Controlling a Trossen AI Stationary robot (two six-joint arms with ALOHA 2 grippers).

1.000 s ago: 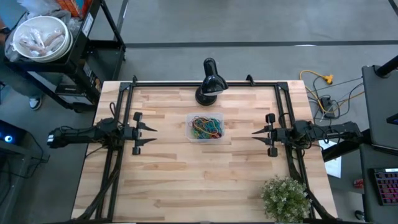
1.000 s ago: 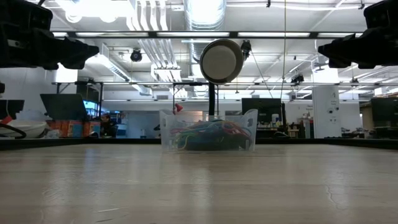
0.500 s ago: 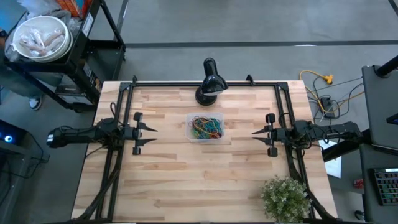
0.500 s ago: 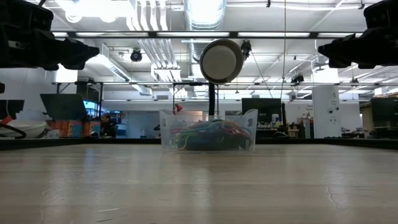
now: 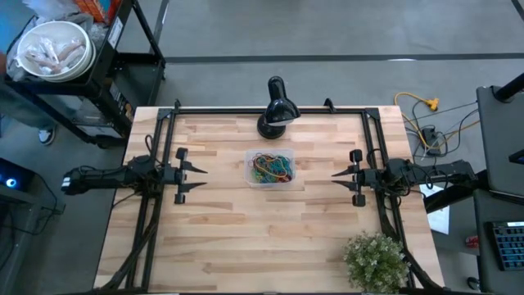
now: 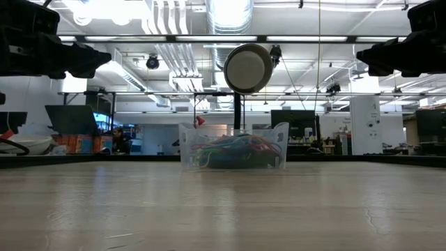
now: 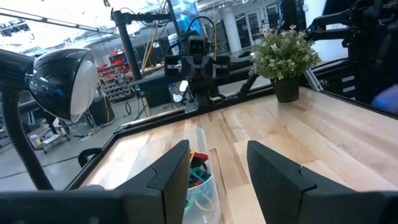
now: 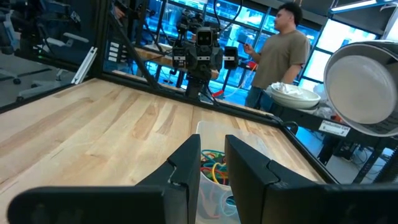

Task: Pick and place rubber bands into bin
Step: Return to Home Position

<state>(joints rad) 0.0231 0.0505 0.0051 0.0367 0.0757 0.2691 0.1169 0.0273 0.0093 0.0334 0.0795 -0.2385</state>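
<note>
The rubber bands (image 5: 272, 166) lie in a many-coloured tangle inside the bin (image 5: 252, 179), which sits on the counter (image 5: 270, 238) midway between the two sets of jaws and well apart from both. Nothing has shifted in the last second: the left jaws and the right jaws hang parted and empty, facing the bin, so I take the arms as parked and the job as done. I can read no brand or writing anywhere.
</note>
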